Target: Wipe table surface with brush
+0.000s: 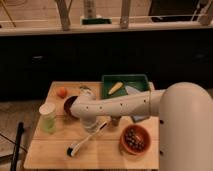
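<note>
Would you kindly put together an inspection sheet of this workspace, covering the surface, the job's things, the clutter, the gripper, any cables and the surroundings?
Surface: table surface, light wooden planks, carrying several items.
Job's things: brush, white handle slanting down-left from the gripper, dark head near the table's front.
Clutter: green tray at the back with a yellow item; orange fruit; dark red bowl; pale green cup; orange bowl with dark round pieces.
Gripper: gripper is low over the table's middle, at about the middle of the brush handle.
Cables: a thin dark cable on the floor left of the table.
Surroundings: dark cabinet fronts behind the table; a dark upright post at the left.
</note>
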`<action>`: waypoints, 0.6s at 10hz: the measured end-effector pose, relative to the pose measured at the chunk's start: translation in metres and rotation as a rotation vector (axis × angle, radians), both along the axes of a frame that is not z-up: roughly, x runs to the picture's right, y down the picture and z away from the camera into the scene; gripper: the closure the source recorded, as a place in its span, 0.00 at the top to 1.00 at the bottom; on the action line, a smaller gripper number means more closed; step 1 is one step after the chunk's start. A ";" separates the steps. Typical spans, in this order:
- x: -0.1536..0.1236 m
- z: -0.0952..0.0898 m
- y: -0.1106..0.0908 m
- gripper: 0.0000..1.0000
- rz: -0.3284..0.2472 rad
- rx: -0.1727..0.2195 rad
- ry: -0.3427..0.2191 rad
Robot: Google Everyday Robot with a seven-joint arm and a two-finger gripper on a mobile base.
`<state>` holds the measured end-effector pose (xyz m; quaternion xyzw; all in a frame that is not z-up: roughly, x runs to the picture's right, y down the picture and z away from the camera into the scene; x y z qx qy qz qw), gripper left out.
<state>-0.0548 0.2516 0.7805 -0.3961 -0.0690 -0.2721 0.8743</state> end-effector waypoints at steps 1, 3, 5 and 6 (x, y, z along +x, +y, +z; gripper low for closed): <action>0.004 0.007 -0.008 0.00 0.000 0.018 0.010; -0.003 0.019 -0.017 0.00 0.001 0.037 0.006; -0.026 0.027 -0.021 0.00 0.010 0.050 -0.028; -0.039 0.028 -0.020 0.00 0.012 0.046 -0.060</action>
